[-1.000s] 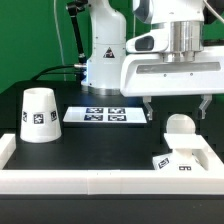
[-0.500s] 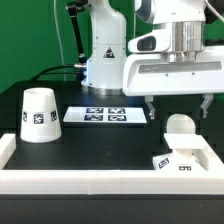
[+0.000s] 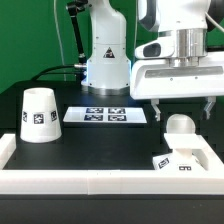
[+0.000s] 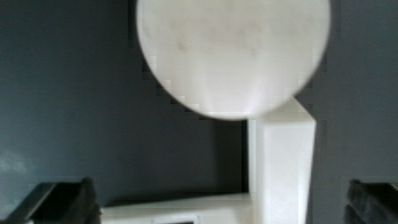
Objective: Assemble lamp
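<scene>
The lamp's bulb (image 3: 180, 126) is a white ball-topped part that stands at the exterior view's right, just behind the flat square base (image 3: 186, 160) with its tags. The tapered shade (image 3: 38, 115) stands wide end down at the exterior view's left. My gripper (image 3: 182, 108) hangs open close to the bulb, not yet over it, with nothing held. In the wrist view the bulb's round top (image 4: 231, 55) fills the middle. The dark fingertips (image 4: 63, 200) show at both lower corners, wide apart around my gripper's (image 4: 217, 205) centre. A corner of the base (image 4: 178, 211) shows between them.
The marker board (image 3: 106, 116) lies flat behind the middle of the black mat. A low white wall (image 3: 90, 183) runs along the front and up both sides. The robot's white base (image 3: 105, 60) stands at the back. A white upright strip (image 4: 285, 165) shows beside the bulb.
My gripper has shifted a little toward the exterior view's right and now lines up better with the bulb. The lamp parts have not moved.
</scene>
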`<action>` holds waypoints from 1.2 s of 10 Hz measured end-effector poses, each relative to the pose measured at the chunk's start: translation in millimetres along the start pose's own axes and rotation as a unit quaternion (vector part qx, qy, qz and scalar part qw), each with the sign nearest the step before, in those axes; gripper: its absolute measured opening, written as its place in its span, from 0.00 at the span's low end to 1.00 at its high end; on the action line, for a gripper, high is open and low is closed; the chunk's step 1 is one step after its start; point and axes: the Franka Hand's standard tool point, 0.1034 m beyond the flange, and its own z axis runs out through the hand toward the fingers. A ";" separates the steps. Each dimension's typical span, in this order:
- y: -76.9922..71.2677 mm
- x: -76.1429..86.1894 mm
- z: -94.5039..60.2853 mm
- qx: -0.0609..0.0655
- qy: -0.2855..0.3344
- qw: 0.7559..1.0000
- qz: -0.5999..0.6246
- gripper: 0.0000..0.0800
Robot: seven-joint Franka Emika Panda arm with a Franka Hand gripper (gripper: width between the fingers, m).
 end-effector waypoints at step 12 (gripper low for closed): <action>9.4 -18.5 -3.5 -0.011 -0.264 0.964 -0.015 0.87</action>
